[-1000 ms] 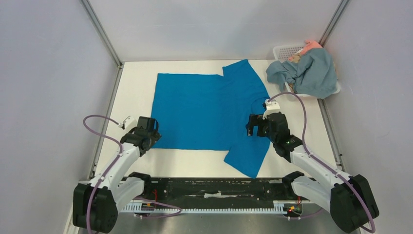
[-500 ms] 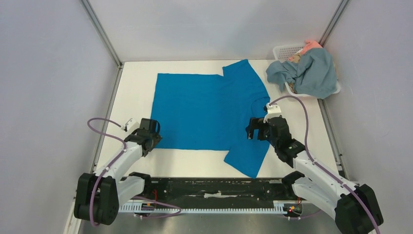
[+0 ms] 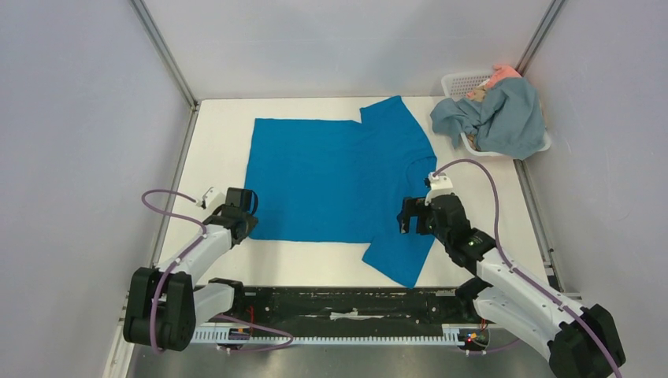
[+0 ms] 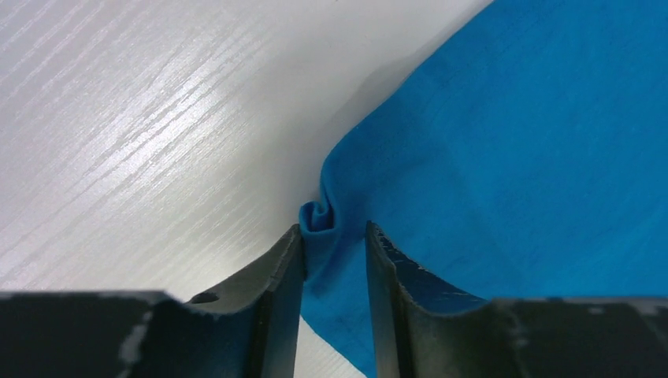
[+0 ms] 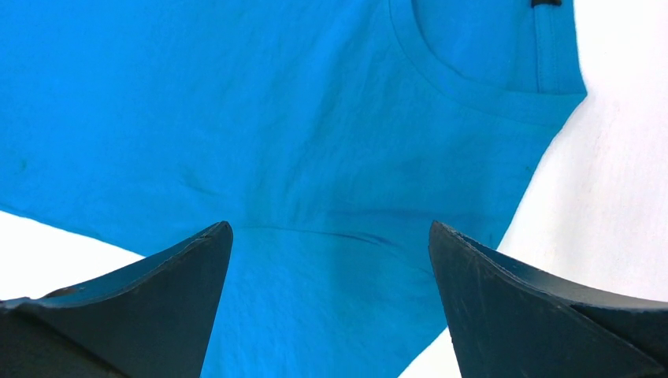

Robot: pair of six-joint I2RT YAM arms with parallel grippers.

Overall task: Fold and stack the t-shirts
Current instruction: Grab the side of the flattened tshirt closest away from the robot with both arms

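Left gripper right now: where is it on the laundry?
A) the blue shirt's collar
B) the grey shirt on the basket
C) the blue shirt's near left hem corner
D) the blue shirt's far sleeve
C: in the left wrist view the left gripper has its fingers either side of a puckered corner of the blue t-shirt, and the top view puts it at the shirt's near left corner.

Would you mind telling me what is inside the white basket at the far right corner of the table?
A grey-blue shirt spills over the white basket, with salmon-pink cloth behind it. Whatever lies beneath them is covered.
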